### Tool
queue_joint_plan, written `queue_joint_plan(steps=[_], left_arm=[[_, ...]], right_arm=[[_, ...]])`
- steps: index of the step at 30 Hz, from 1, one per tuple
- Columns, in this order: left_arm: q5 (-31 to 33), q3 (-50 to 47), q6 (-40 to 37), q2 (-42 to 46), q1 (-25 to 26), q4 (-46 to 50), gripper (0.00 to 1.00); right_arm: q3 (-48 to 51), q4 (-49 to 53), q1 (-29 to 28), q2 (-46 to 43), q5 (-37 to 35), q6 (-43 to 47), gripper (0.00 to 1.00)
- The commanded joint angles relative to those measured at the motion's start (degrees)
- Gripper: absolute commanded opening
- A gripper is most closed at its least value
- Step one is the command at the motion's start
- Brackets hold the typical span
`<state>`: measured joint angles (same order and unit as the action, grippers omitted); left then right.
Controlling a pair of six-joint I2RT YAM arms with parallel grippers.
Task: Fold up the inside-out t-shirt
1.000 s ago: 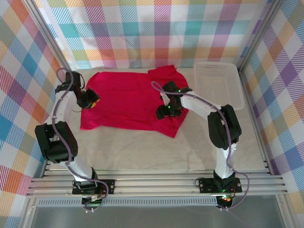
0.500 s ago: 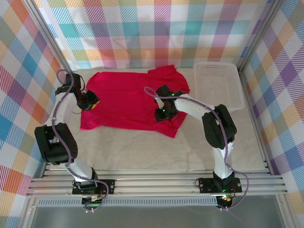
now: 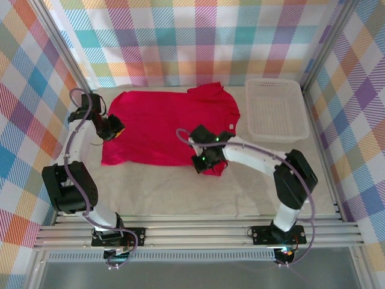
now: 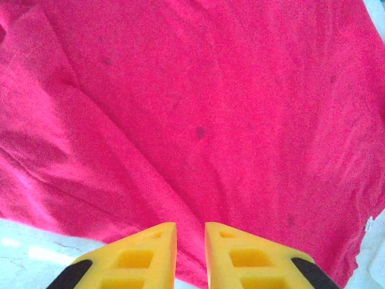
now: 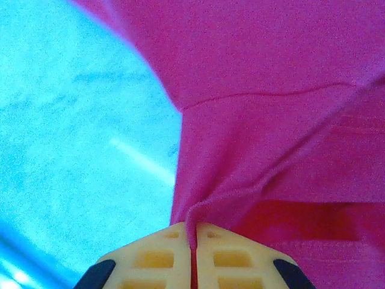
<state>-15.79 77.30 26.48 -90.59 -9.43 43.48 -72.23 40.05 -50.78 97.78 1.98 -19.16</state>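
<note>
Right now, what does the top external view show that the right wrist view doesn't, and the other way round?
Top external adds the layout: the t-shirt spread across the far half of the table, the left gripper at its left edge, and a white basket to the shirt's right. Right wrist adds grasp detail: the right gripper is shut on a pinch of red cloth, with creases running up from the pinch. Both share the red shirt, the right gripper at its near right corner, and bare table beside it.
</note>
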Motion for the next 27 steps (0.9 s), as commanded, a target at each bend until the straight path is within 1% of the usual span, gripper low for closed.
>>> queue_joint_plan(steps=[1, 3, 4, 5, 6, 8, 9, 10, 12, 13, 14, 16, 18, 19, 20, 21, 25, 27], left_arm=[[0.81, -1.32, -1.41, 2.25, -0.16, 1.93, 0.15], [1.09, -1.69, -1.87, 2.65, -0.31, 2.13, 0.15], [1.32, -2.06, -2.13, 2.78, -0.32, 2.13, 0.15], [1.44, -2.28, -2.28, 2.78, -0.36, 2.06, 0.14], [1.54, -2.64, -2.65, 2.63, -0.41, 1.92, 0.14], [1.73, -3.23, -3.22, 1.82, -0.48, 1.69, 0.14], [1.73, -3.63, -3.52, 1.20, -0.48, 1.61, 0.14], [1.48, -4.09, -3.71, 0.59, -0.57, 1.35, 0.14], [0.83, -5.00, -3.67, -0.64, -0.54, 0.84, 0.14], [0.37, -5.34, -3.49, -1.25, -0.59, 0.52, 0.14], [-0.11, -5.48, -3.25, -1.84, -0.54, 0.18, 0.14], [-1.10, -5.43, -1.99, -2.98, -0.54, -0.77, 0.14], [-2.35, -5.89, 0.52, -3.75, -0.42, -2.87, 0.14], [-3.38, -6.50, 2.33, -4.09, -0.02, -4.91, 0.14], [-4.09, -7.07, 3.89, -4.50, 0.43, -7.03, 0.14], [-4.79, -7.41, 5.24, -5.35, 1.07, -8.82, 0.15], [-5.75, -5.27, 6.46, -11.11, 3.81, -10.99, 0.15], [-6.17, -4.43, 6.97, -14.16, 4.17, -12.33, 0.15]], right_arm=[[6.03, -3.77, -6.05, -0.91, 3.72, -8.95, 0.02], [7.77, -5.07, -9.88, -0.65, 2.93, -11.45, 0.03], [8.37, -5.49, -11.64, -0.41, 2.51, -12.49, 0.11], [8.65, -5.59, -12.80, -0.30, 1.73, -13.31, 0.30], [8.85, -5.67, -14.04, -0.34, 0.55, -13.99, 0.37], [9.09, -5.37, -15.28, -1.28, -2.55, -15.12, 0.44], [9.20, -5.12, -15.30, -2.51, -3.78, -15.58, 0.45], [9.06, -4.73, -15.31, -4.22, -5.36, -15.64, 0.48], [8.46, -3.24, -15.17, -7.94, -9.13, -16.07, 0.56], [8.10, -2.25, -14.50, -9.81, -10.37, -16.24, 0.59], [7.90, -1.42, -13.11, -11.13, -10.19, -16.61, 0.60], [8.33, 0.65, -8.09, -12.75, -8.00, -17.61, 0.60], [9.73, 1.89, -3.70, -12.49, -7.53, -17.05, 0.60], [10.20, 2.71, -1.38, -11.44, -7.25, -16.83, 0.64], [10.79, 2.76, 0.61, -10.34, -6.60, -16.21, 0.71], [11.20, 2.47, 2.87, -8.88, -5.85, -15.55, 0.73], [10.54, -2.86, 9.82, -3.44, -1.87, -12.24, 0.73], [8.59, -4.87, 12.34, 0.21, -0.36, -11.23, 0.73]])
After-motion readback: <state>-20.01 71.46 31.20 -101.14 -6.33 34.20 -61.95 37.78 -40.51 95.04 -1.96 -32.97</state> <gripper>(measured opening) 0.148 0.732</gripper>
